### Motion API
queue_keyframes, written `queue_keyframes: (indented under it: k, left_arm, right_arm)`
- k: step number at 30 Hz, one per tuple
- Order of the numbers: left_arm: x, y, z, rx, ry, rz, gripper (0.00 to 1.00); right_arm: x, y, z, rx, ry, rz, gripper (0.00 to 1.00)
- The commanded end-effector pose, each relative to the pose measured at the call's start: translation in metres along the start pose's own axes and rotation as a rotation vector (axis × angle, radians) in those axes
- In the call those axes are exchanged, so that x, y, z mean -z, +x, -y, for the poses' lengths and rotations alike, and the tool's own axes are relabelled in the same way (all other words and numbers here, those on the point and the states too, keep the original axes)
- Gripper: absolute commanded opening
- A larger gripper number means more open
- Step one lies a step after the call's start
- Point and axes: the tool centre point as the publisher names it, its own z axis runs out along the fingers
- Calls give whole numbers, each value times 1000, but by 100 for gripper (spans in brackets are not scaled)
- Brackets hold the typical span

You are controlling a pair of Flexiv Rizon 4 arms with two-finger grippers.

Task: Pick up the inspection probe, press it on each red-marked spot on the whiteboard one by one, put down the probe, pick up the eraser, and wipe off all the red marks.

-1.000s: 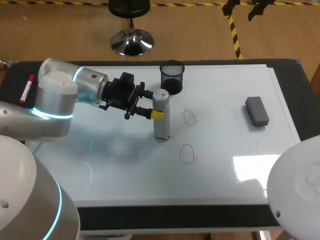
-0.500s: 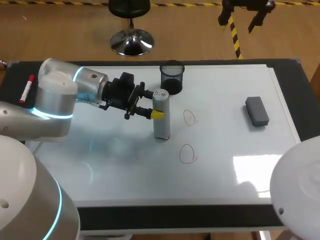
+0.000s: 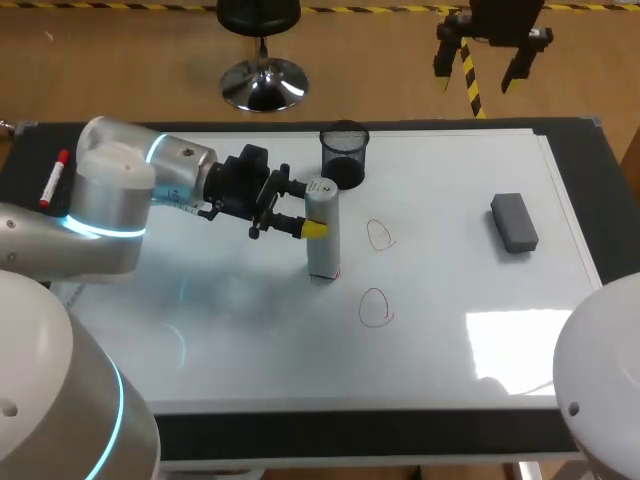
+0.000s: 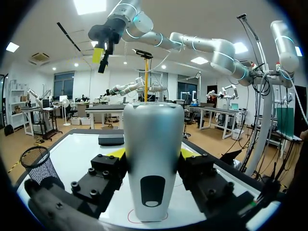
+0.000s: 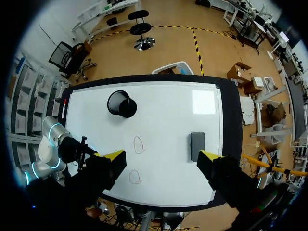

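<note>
The inspection probe (image 3: 322,230), a silver cylinder, stands upright on the whiteboard (image 3: 230,310), its foot on a red mark (image 4: 144,219). My left gripper (image 3: 310,208) is shut on it from both sides, and in the left wrist view the probe (image 4: 153,168) fills the gap between the fingers. Two more red ovals (image 3: 380,235) (image 3: 375,307) lie to its right. The grey eraser (image 3: 514,222) rests at the board's right. My right gripper (image 5: 161,156) hangs open high above the table, empty, over the ovals (image 5: 138,144) and the eraser (image 5: 197,141).
A black mesh cup (image 3: 344,153) stands just behind the probe at the board's far edge. A red marker (image 3: 54,178) lies on the dark table rim at the far left. My right arm's white body (image 3: 600,390) covers the front right corner.
The left arm and probe have stayed put. In the head view the right gripper has come further into sight at the top, and the right arm's body has shifted slightly right.
</note>
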Motion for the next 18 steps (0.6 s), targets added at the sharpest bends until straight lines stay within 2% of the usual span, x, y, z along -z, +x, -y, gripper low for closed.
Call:
queue_keyframes:
  k: [1,7,18]
  left_arm:
    - [-1,-2,-8,-1,2,-3,0]
    - [-1,-2,-8,-1,2,-3,0]
    - [-1,-2,-8,-1,2,-3,0]
  right_arm:
    - [1,-7,13,-18,-10,-4,100]
    - [2,-6,28,-37,-5,6,100]
    - [9,-16,58,-116,93,30,100]
